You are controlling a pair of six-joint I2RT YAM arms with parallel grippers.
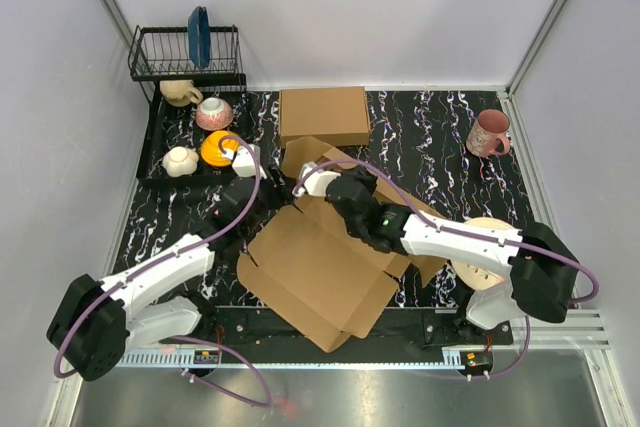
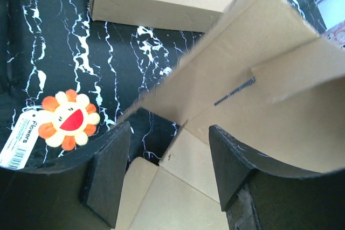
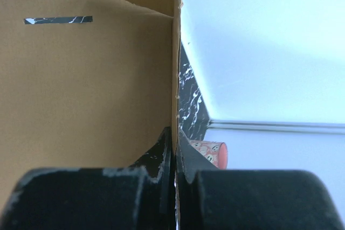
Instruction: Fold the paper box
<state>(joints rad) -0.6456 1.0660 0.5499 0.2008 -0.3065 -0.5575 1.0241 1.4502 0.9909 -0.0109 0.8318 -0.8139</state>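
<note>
OK, top view first: paper box (image 1: 318,282) lay mostly flat and skewed on the marbled table (image 1: 430,142). Its near corner reached the arm bases, and its far end had a raised flap (image 1: 310,155). Both grippers met at that far end. Left gripper (image 1: 265,194) sat at the flap's left side. Right gripper (image 1: 303,189) was just right of it, on the flap. Finger state wasn't readable from up there. A second, formed box (image 1: 323,115) sat beyond both sets of fingers, apart from the sheet. Dish rack (image 1: 185,52) was well left of the left fingers, pink mug (image 1: 488,133) well right of the right ones.

Left wrist: fingers (image 2: 108,179) were spread wide, nothing clamped. Flat cardboard showed in the gap below them. The raised flap stood ahead, tilted, leaning over the right finger, with a thin slot (image 2: 234,91) in it. Couldn't tell whether either pad touched cardboard. Formed box was ahead, past the flap. Flower toy (image 2: 67,119) with a paper tag lay on the table just outside the left finger.

Right wrist: fingers (image 3: 153,160) were pressed together on a thin upright cardboard edge, pinching it. A panel carrying a slot filled the area left of the fingers. Table and pink mug showed to the right, beyond the pinched edge.
</note>
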